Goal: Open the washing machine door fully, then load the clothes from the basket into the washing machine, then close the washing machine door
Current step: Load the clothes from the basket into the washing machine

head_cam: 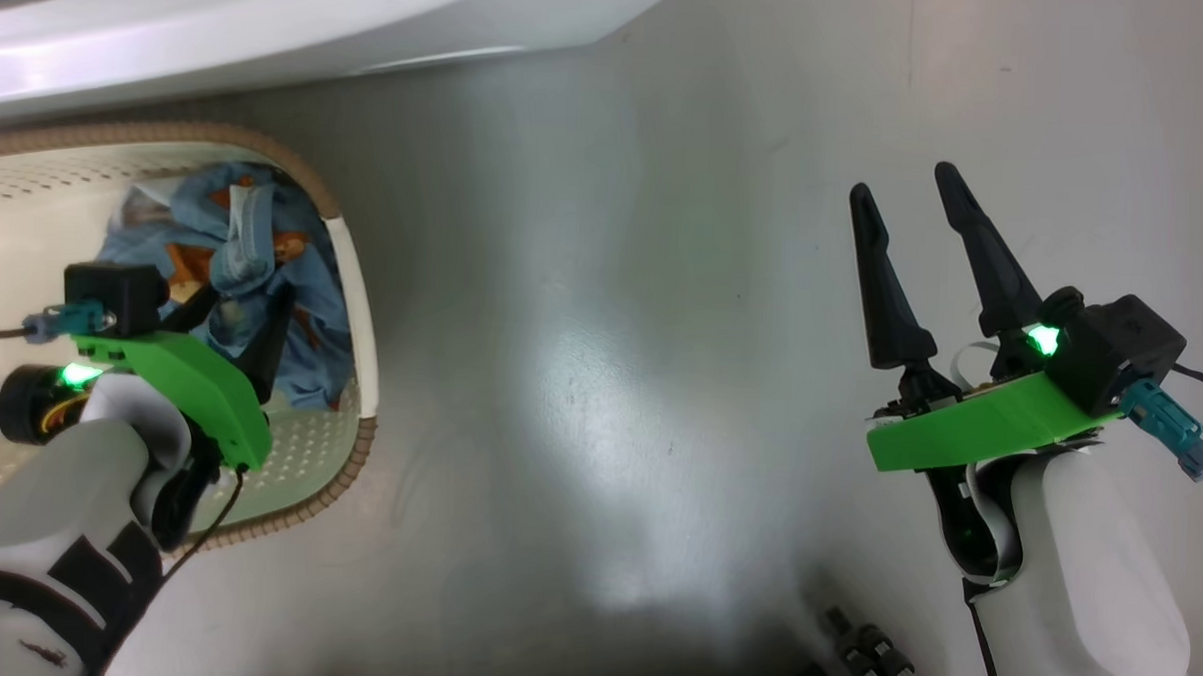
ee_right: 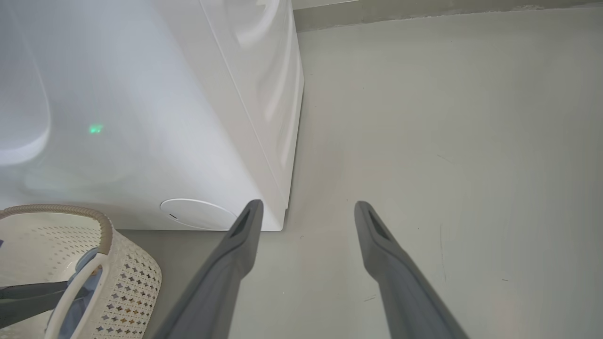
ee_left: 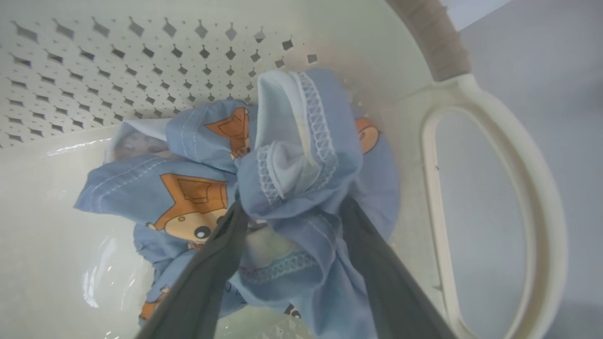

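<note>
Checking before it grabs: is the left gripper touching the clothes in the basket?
Touching. In the left wrist view the left gripper has its open fingers pressed into the clothes, blue fabric bunched between them.

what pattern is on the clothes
Light blue clothes with orange-brown cartoon prints; left wrist view shows it best.

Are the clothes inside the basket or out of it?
Inside. The clothes lie bunched against the basket wall, with the open left gripper straddling a fold.
</note>
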Controlling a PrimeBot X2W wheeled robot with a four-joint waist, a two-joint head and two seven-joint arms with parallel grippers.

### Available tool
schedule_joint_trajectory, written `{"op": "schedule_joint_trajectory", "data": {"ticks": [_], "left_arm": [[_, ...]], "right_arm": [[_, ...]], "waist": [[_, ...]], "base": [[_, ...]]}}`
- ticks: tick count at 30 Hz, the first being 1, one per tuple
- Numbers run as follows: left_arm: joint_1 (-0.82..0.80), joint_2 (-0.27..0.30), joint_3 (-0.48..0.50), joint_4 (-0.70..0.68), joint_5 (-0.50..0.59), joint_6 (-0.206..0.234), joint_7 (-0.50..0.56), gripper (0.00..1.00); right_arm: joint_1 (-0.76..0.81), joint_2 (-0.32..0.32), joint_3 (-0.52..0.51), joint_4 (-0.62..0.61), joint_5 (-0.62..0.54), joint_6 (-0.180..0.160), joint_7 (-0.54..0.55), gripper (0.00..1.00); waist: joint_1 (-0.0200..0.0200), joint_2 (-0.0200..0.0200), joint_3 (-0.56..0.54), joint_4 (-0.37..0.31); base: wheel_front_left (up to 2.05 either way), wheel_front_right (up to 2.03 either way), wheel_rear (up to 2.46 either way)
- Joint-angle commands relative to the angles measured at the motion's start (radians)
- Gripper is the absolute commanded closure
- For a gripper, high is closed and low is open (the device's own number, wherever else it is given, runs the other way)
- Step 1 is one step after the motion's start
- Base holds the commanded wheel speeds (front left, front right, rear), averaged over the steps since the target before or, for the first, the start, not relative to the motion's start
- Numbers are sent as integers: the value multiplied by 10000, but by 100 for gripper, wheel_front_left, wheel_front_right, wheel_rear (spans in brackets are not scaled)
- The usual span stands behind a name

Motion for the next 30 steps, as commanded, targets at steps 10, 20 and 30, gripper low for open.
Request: {"op": "schedule_joint_trajectory", "data": {"ticks": [10,20,30], "left_arm": [[-355,698,-1127,-166,-1512,-16,28,100],[-292,732,-1383,-172,-2420,-16,-54,100],[722,832,732,-469,-1347,-16,-61,100]], "right_arm": [[163,112,352,-237,-165,16,-118,0],[237,117,46,-176,-159,16,-118,0],[428,-38,-11,301,54,16,-118,0]], "waist": [[0,0,10,-248],[0,0,-697,113],[0,0,-2182,646]], "base": [[0,0,0],[0,0,0],[0,0,0]]}}
